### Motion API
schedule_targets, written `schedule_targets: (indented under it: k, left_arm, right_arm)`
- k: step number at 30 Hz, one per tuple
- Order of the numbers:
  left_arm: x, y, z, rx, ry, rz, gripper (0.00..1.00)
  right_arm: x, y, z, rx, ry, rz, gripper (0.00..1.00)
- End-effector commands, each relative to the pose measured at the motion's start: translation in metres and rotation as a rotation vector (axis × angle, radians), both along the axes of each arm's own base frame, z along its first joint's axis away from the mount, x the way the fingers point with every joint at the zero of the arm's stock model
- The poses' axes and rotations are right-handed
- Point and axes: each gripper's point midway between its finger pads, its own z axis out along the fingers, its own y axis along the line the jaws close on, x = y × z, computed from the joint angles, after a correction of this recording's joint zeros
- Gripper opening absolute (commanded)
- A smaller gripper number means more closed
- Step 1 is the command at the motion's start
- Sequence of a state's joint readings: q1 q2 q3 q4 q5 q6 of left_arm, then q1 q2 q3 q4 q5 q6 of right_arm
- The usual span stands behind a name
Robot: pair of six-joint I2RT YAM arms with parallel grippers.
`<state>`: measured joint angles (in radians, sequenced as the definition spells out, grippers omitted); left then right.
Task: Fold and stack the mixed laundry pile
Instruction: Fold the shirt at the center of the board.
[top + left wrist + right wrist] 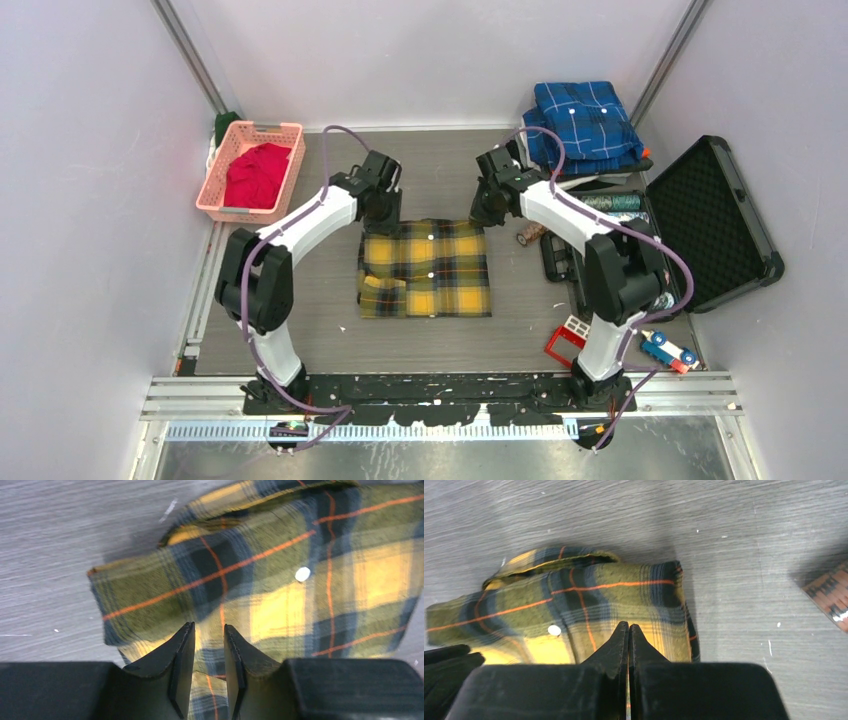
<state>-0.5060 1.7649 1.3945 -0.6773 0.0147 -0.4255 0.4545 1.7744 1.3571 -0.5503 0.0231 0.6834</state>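
Grey wood-grain tabletop (310,300) between pale walls (80,200) holds the yellow-and-black plaid button shirt (425,268) at centre, left gripper (208,626) slightly parted, right gripper (629,625) closed over its top edge; red T-shirt (257,175) in pink lattice basket (270,128), upper left.

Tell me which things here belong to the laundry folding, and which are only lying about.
Belong to the job:
- yellow plaid shirt
- red T-shirt
- pink basket
- blue plaid shirt

Only lying about:
- black case
- toy car
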Motion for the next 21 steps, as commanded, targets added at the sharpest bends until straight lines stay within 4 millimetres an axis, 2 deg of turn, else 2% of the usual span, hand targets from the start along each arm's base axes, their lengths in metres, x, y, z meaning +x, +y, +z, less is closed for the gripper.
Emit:
schedule_targets:
  k: [1,5,9,16,21]
  left_arm:
    - [0.029,0.02,-0.001,0.041,-0.043,0.036,0.29]
    - [0.038,0.027,-0.016,0.047,-0.028,0.05,0.29]
    - [0.048,0.034,-0.032,0.059,-0.02,0.057,0.29]
    - [0.059,0.034,-0.056,0.059,-0.005,0.067,0.28]
    - [0.064,0.046,-0.074,0.117,-0.009,0.097,0.28]
  right_arm:
    - [0.023,-0.007,-0.007,-0.042,-0.02,-0.008,0.01]
    - [0.025,-0.005,-0.032,-0.039,0.021,-0.004,0.01]
    - [0.032,-0.006,-0.048,-0.048,0.042,-0.007,0.01]
    - [0.044,-0.01,-0.059,-0.063,0.075,-0.008,0.01]
    - [0.048,-0.014,-0.069,-0.103,0.117,-0.039,0.01]
